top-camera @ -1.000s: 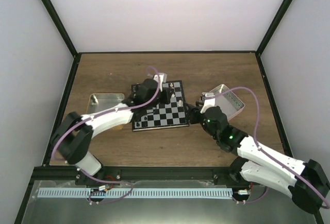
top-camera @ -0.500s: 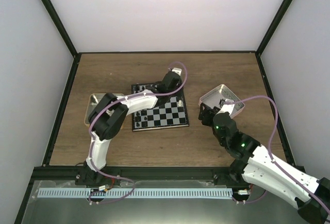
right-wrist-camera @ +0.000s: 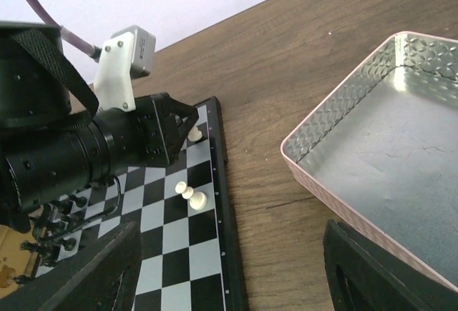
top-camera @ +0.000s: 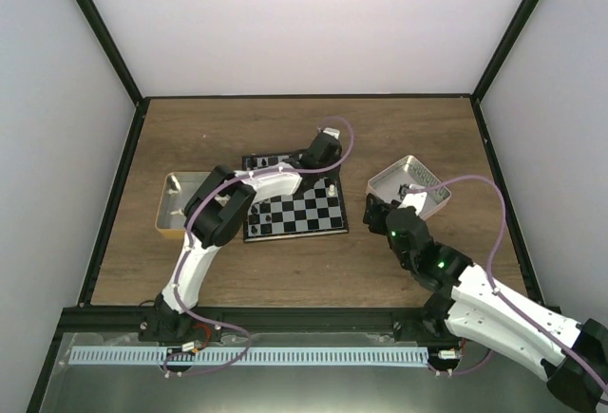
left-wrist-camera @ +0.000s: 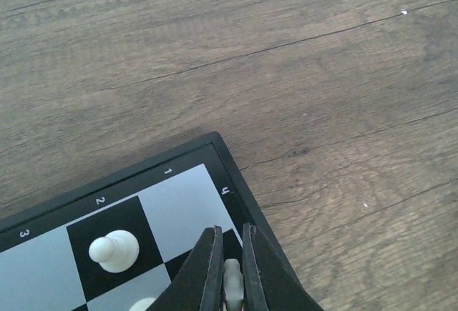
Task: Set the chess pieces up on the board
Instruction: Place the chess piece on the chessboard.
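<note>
Left gripper [left-wrist-camera: 230, 236]: closed on a cream chess piece [left-wrist-camera: 232, 286], low over the board [left-wrist-camera: 179, 204], near its corner.
Right gripper [right-wrist-camera: 229, 268]: wide open, empty, between the board and the pink tray [right-wrist-camera: 336, 118].
Risk: I think the piece may tip or land on the border, because the edge is so close.
Hidden: the fingers cover the piece, so I cannot tell its kind.

Your table [left-wrist-camera: 322, 75] shows matt wood grain with fine dark cracks running along it. The board [left-wrist-camera: 179, 200] is smooth, with pale squares of satiny silver-grey and a matt black border. The white pawn [left-wrist-camera: 114, 250] and the cream piece [left-wrist-camera: 232, 286] look to you like smooth, slightly glossy plastic. The left gripper [left-wrist-camera: 230, 234] has matt black fingers [left-wrist-camera: 204, 275]. The pink tray [right-wrist-camera: 343, 121] has shiny embossed metal walls and a duller, scuffed floor.
</note>
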`<control>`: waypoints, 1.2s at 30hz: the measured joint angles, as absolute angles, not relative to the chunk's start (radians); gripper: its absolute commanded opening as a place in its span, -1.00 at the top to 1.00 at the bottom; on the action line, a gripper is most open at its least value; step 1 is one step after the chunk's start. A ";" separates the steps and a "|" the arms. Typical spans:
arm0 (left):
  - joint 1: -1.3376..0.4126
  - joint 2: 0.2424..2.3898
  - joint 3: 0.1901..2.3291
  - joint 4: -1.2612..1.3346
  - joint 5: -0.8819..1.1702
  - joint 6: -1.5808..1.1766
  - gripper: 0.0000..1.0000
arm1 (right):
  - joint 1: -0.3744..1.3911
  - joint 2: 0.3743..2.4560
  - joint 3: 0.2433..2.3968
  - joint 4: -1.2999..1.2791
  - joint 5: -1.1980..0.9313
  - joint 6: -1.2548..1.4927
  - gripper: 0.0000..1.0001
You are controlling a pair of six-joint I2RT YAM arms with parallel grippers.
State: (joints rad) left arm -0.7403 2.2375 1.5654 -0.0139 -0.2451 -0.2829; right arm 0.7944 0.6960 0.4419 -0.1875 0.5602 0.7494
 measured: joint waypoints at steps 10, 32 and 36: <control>-0.717 2.268 1.596 -0.011 -0.236 -0.286 0.82 | 0.794 0.760 0.438 -0.166 0.547 0.741 -0.42; -0.707 2.269 1.595 -0.024 -0.163 -0.303 0.46 | 0.794 0.791 0.425 -0.126 0.533 0.734 -0.42; -0.707 2.254 1.592 -0.035 -0.156 -0.305 0.42 | 0.794 0.791 0.425 -0.126 0.528 0.735 -0.42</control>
State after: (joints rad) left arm -0.7067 2.2539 1.5921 -0.0349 -0.1558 -0.3054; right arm 0.7940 0.7910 0.4252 -0.1265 0.5278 0.7345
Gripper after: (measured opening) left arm 0.269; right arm 0.708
